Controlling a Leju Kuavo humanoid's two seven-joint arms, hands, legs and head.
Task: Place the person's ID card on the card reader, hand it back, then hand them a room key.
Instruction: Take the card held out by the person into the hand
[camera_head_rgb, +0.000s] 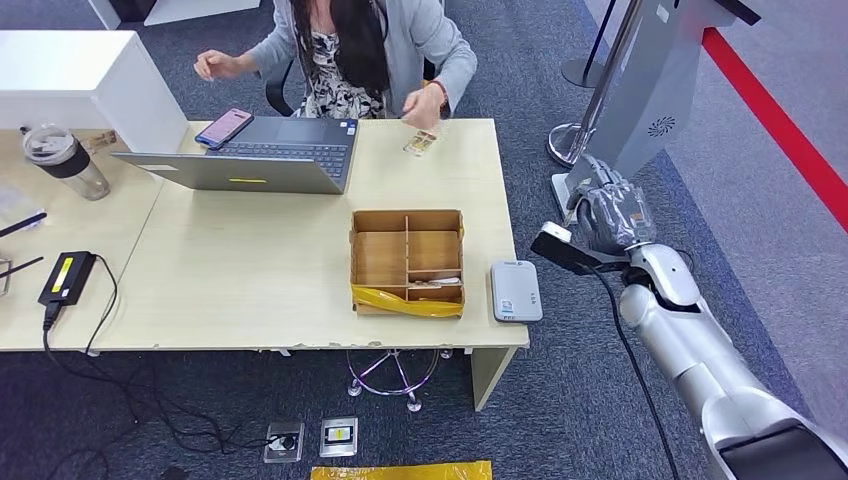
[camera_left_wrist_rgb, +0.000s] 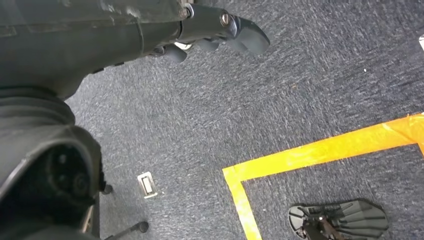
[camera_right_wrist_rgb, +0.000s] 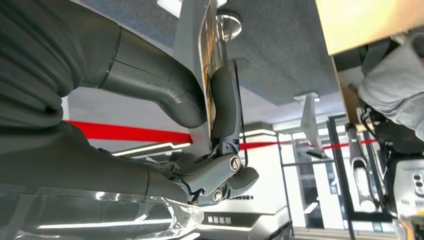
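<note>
— So what was the biggest thing in view?
— That was the desk (camera_head_rgb: 250, 280), pale wood, with a person (camera_head_rgb: 365, 50) seated at its far side. A laptop (camera_head_rgb: 250, 155) sat open at the far left with a phone (camera_head_rgb: 223, 127) on its far left corner.
— And mid-desk?
— A cardboard box (camera_head_rgb: 407, 262) with dividers stood near the front edge, yellow tape across its near side. The card reader (camera_head_rgb: 516, 290) lay just right of it, at the desk's near right corner, nothing on it.
— Where was the card?
— A card (camera_head_rgb: 421, 143) was at the desk's far edge, right under the person's hand (camera_head_rgb: 424, 108); whether the hand touched it, I couldn't tell.
— The robot's hands?
— The right hand (camera_head_rgb: 612, 210) was off the desk's right side, well apart from the reader. In its wrist view the thumb and a finger (camera_right_wrist_rgb: 225, 105) pinched a thin card-like piece (camera_right_wrist_rgb: 207, 60). The left hand (camera_left_wrist_rgb: 220, 32) hung over carpet, fingers curled in, holding nothing.
</note>
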